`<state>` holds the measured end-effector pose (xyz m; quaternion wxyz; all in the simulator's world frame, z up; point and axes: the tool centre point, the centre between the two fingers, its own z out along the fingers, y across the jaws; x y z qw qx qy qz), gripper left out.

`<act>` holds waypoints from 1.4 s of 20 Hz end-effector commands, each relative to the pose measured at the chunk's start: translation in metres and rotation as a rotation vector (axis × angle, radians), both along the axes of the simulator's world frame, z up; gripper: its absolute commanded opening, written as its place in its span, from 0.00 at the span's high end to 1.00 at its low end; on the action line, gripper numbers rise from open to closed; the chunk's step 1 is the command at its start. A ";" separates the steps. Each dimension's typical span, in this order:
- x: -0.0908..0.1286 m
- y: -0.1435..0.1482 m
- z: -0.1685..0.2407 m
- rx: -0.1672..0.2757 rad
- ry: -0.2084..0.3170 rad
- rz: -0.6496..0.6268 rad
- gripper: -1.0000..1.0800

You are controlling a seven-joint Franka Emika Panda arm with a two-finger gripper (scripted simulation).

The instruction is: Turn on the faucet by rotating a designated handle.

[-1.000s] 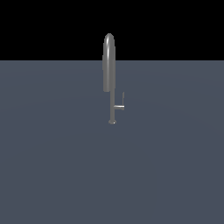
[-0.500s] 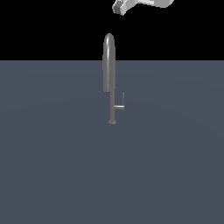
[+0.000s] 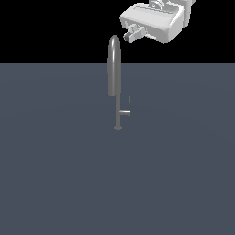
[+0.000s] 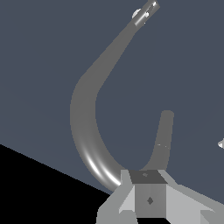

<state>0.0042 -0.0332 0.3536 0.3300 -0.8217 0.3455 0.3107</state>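
The faucet (image 3: 118, 92) stands upright on the dark grey surface, a thin stem on a small round base with a thick arched spout (image 3: 113, 69). The handle (image 3: 125, 111) juts from the lower stem toward the exterior view's right, its thin tip bent upward. My gripper (image 3: 132, 33) hangs just above and to the right of the arch's top, far above the handle and touching nothing. Its fingers look pressed together and hold nothing. In the wrist view the curved faucet (image 4: 81, 118) sweeps just past the gripper (image 4: 146, 176).
The flat dark grey surface (image 3: 55, 183) extends all around the faucet's base. The white hand body (image 3: 153, 20) is at the top of the exterior view, right of the middle.
My gripper has come into the exterior view from the top and moved down toward the top of the arch. Faucet and handle have not moved.
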 end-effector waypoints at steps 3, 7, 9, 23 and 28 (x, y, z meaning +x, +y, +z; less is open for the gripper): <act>0.022 -0.007 -0.027 0.091 0.074 -0.090 1.00; 0.041 -0.014 -0.055 0.177 0.146 -0.177 1.00; 0.049 -0.017 -0.070 0.221 0.183 -0.222 1.00; 0.088 -0.024 -0.176 0.503 0.420 -0.511 1.00; 0.092 -0.022 -0.197 0.555 0.464 -0.565 1.00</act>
